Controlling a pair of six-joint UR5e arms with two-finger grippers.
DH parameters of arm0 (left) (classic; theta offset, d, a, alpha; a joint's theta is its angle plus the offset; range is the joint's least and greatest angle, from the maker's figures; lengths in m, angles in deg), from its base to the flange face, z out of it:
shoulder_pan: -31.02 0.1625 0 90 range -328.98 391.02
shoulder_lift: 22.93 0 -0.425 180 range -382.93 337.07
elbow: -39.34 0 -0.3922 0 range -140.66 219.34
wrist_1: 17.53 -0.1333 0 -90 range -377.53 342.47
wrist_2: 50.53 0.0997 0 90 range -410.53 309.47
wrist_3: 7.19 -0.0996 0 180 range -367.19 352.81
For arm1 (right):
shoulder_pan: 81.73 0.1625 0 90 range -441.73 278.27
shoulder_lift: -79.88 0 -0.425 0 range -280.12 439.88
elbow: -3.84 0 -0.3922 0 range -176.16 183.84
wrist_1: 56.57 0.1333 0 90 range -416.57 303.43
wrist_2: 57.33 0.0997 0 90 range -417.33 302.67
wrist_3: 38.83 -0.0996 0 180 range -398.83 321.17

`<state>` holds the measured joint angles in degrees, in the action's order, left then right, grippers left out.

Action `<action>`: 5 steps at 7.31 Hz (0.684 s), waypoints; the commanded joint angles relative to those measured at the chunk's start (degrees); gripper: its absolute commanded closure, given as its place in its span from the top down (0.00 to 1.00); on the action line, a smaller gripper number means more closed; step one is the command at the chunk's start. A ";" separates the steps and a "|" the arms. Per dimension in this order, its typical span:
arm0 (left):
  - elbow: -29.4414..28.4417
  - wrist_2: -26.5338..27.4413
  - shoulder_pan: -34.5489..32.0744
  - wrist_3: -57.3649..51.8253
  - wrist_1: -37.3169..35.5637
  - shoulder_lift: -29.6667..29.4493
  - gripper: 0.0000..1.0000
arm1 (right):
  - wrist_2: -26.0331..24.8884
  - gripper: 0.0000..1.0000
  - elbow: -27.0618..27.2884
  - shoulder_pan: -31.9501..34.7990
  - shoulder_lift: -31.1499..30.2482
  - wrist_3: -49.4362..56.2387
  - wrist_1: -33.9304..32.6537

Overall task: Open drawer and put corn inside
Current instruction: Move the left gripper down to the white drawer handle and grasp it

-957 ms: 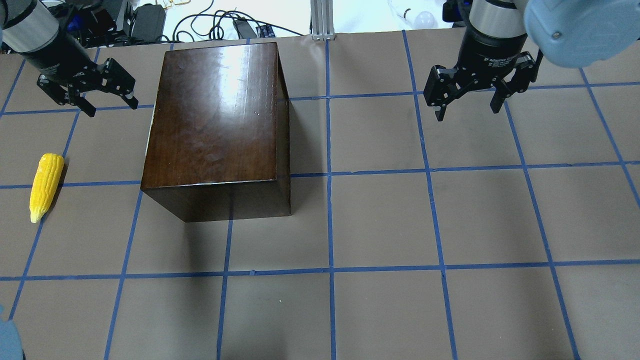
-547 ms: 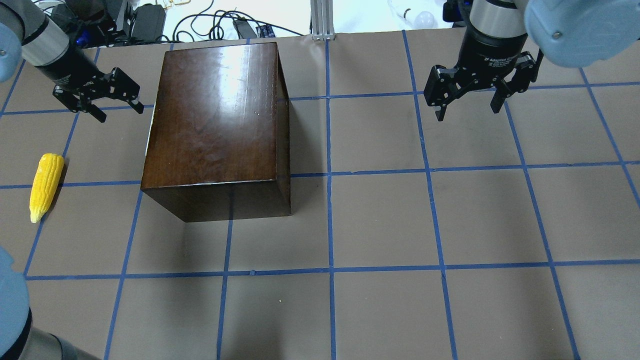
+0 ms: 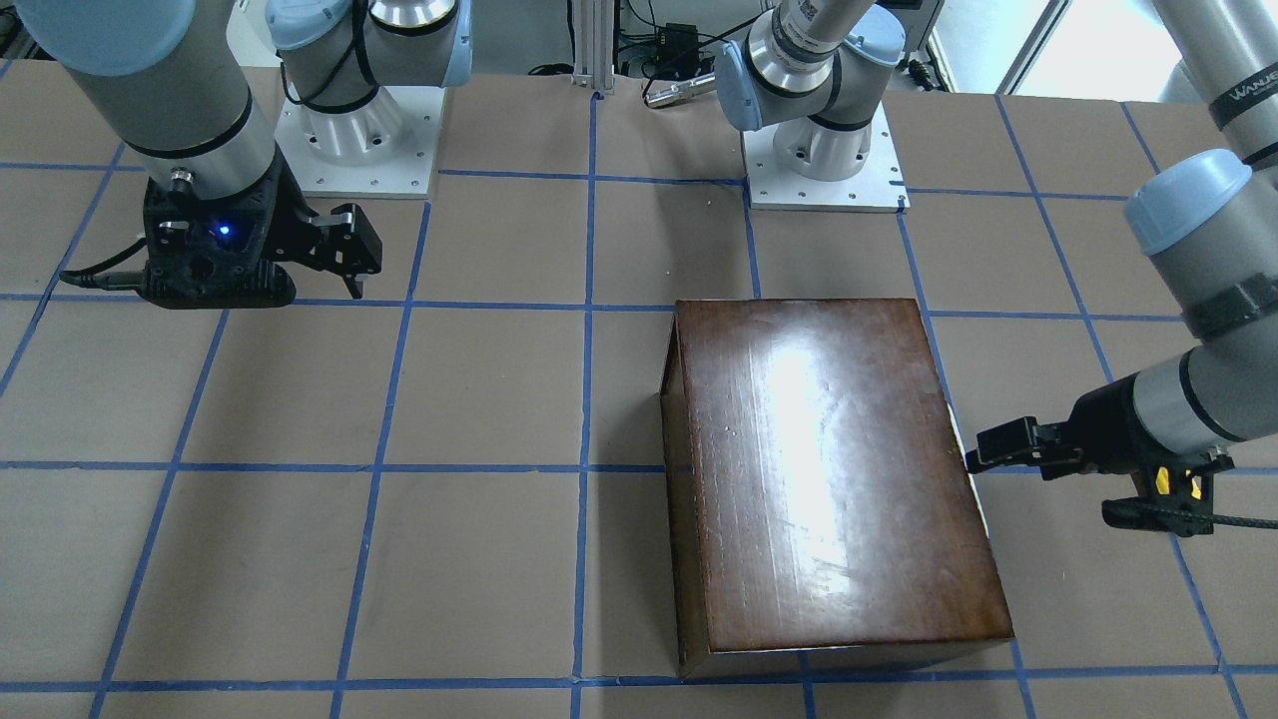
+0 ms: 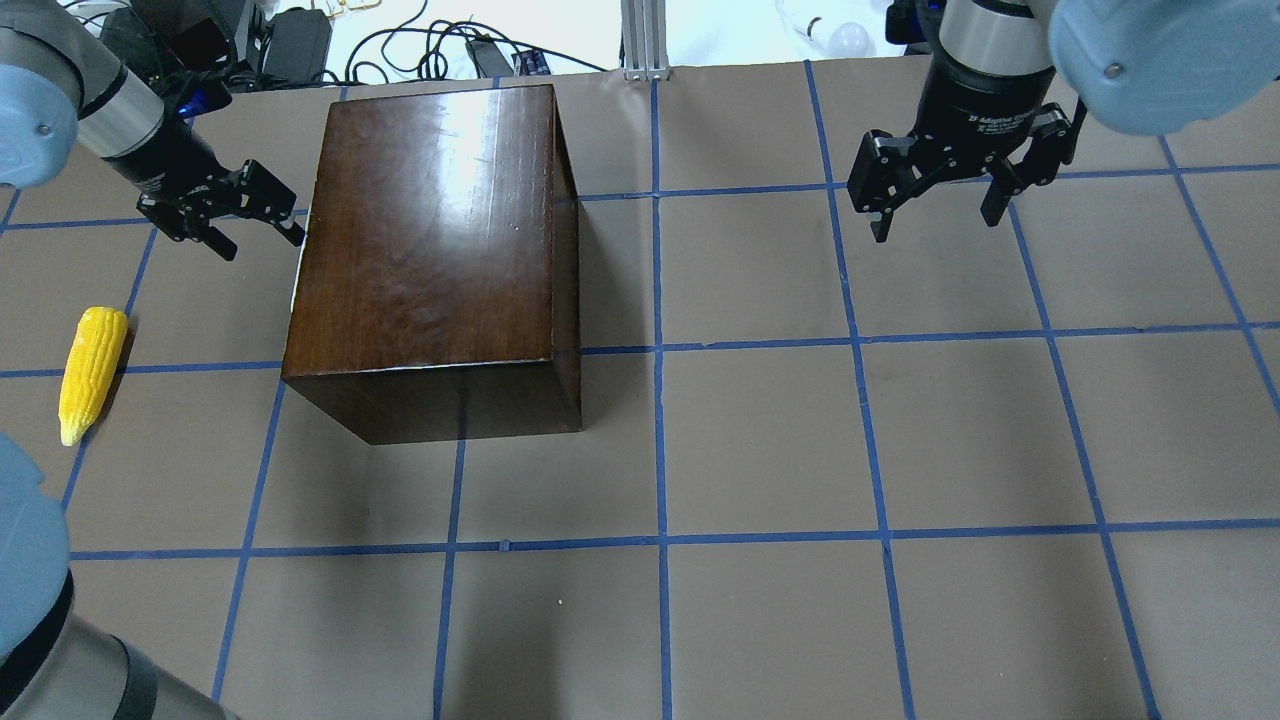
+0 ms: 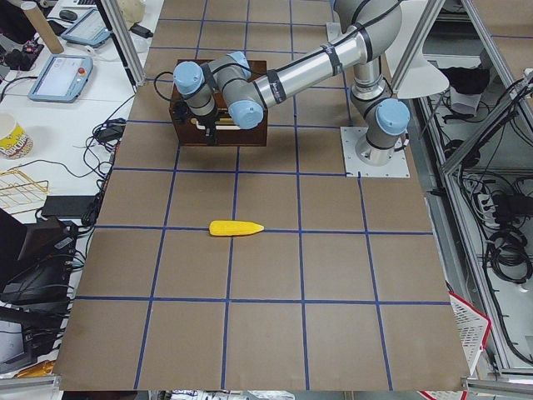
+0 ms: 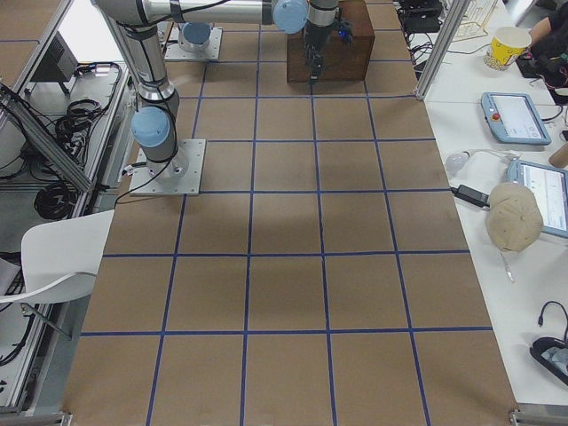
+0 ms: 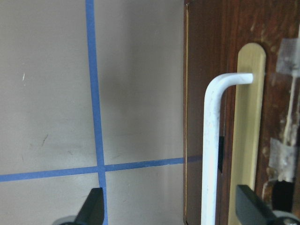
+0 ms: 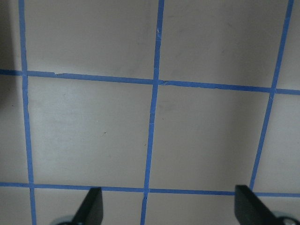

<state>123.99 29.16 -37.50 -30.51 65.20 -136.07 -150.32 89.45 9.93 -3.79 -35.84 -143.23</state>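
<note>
Nearest the robot on its left side, the corn [image 4: 93, 372] lies flat on the brown table [image 4: 900, 450], its pointed tip towards the robot, well apart from both arms and a little way off the box [image 4: 430, 230]. Farther out, the left gripper [image 4: 260, 240] points nearly straight down beside the box's left face, its jaws spread wide and nothing between them but air. One fingertip sits just beside the box's edge. The left wrist view shows that face close up. It is the drawer [image 7: 281, 28], its dark, scuffed front bearing bits of clear tape, a pale plate [image 7: 248, 140] and a white bent handle [image 7: 211, 154]. The handle falls within the gap between the two black fingertips, touched by neither. The front looks flush with the box, so the drawer is shut. Farthest across, on the robot's right, the right gripper [image 4: 935, 228] hangs over bare table with its jaws parted and empty, well apart from the box.
</note>
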 commanded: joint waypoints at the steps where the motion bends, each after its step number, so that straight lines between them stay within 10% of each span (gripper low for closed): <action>1: 0.69 -0.50 0.05 -1.64 -0.64 -0.41 1.00 | 0.00 1.00 0.00 0.00 0.00 0.00 0.00; 5: 1.40 -0.59 0.14 -1.73 -1.16 -0.85 1.00 | 0.00 1.00 0.00 0.09 0.00 0.00 0.00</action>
<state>125.23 28.58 -37.41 -32.19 64.14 -136.76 -150.32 89.45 9.95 -3.79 -35.84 -143.23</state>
